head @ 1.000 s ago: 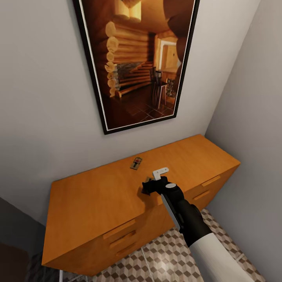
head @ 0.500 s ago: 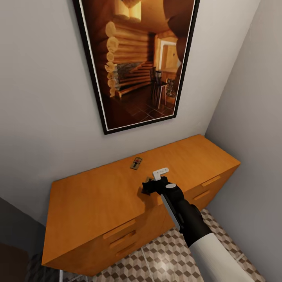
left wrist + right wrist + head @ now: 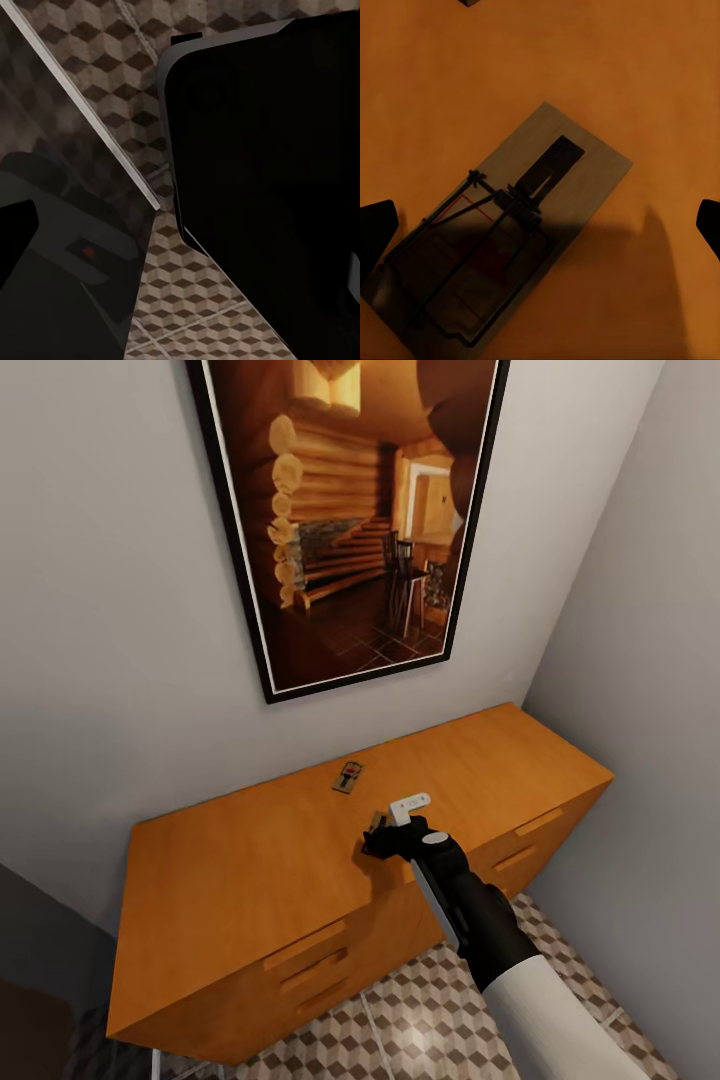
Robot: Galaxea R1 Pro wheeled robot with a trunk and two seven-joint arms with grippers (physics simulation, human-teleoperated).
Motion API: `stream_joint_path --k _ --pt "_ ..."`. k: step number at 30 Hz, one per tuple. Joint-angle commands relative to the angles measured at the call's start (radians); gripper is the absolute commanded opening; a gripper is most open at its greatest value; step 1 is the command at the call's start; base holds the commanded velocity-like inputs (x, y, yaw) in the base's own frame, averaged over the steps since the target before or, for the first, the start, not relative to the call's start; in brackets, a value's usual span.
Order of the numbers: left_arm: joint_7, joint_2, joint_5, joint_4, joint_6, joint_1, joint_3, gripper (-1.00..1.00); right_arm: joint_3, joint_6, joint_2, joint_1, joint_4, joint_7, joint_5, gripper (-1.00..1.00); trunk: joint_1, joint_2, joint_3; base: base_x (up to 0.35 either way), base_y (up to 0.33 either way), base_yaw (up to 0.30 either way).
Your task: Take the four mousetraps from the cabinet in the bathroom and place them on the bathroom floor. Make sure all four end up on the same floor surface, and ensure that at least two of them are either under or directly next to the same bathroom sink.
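On the orange-brown cabinet (image 3: 250,860) top lies one mousetrap (image 3: 349,777), near the wall. A second mousetrap (image 3: 378,822) peeks out just beyond my right gripper (image 3: 377,842), which hovers low over it. The right wrist view looks straight down on this mousetrap (image 3: 502,240), a wooden board with dark wire and a red mark, flat on the cabinet (image 3: 585,60). My right gripper (image 3: 540,225) is open, with one fingertip on either side of the board and neither touching it. The left wrist view shows the cube-patterned bathroom floor (image 3: 90,60) and a black fingertip (image 3: 15,232) at the picture's edge.
A large framed picture (image 3: 350,520) hangs on the wall above the cabinet. A grey side wall (image 3: 650,660) closes in at the right end. Drawer handles (image 3: 305,945) face the patterned floor (image 3: 430,1010) in front. Dark robot body parts (image 3: 262,187) crowd the left wrist view.
My right gripper has sunk slightly toward the cabinet top over the nearer mousetrap. Both mousetraps lie where they were.
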Motion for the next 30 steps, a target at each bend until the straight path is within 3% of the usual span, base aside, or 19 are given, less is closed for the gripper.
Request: stream_joint_path --k 1,30 --pt "0.001 -0.001 0.007 0.004 -0.007 -0.002 -0.008 1.00 0.000 0.005 0.000 -0.001 0.001 0.003 0.004 1.00 0.001 -0.002 -0.002 0.000 0.000 0.000" --pt "0.001 0.000 0.007 0.004 -0.007 -0.002 -0.008 1.00 0.001 0.003 0.010 -0.001 0.010 0.003 0.004 1.00 0.001 -0.002 -0.002 0.000 0.000 0.000"
